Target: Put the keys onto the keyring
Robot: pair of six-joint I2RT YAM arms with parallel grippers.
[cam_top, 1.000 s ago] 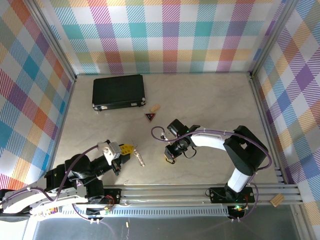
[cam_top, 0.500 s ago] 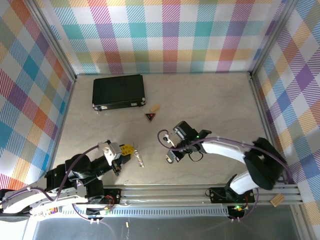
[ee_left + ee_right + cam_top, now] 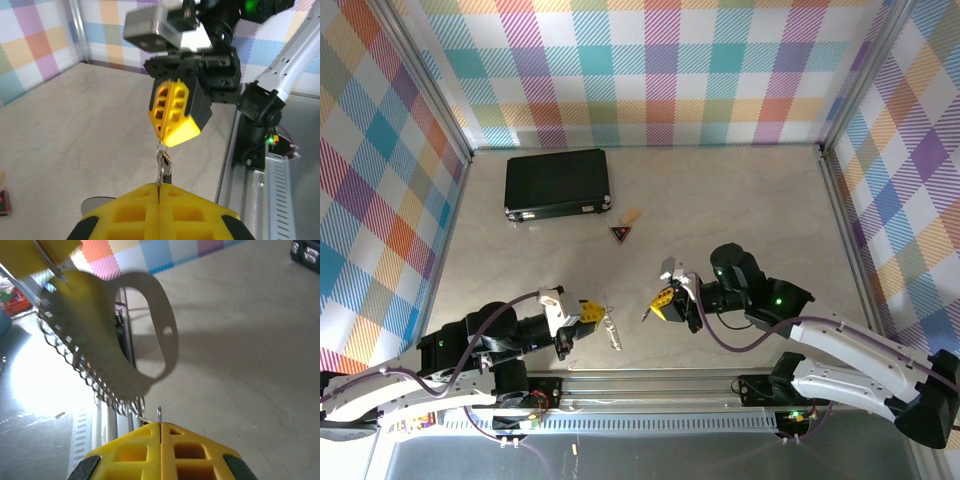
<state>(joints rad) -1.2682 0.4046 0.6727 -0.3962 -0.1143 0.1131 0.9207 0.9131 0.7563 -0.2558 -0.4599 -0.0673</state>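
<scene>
One silver-grey metal keyring with a row of small rings along its edge is by the near edge of the table (image 3: 740, 200), around its middle. The left gripper (image 3: 592, 312) pinches it in tight-closed yellow jaws. One thin metal ring with the keys pokes from the right gripper (image 3: 660, 303), whose jaws are closed on it, just beside the keyring.

Bright, even overhead light, soft shadows; blown-out glare in right wrist view, close-up blur in both.
</scene>
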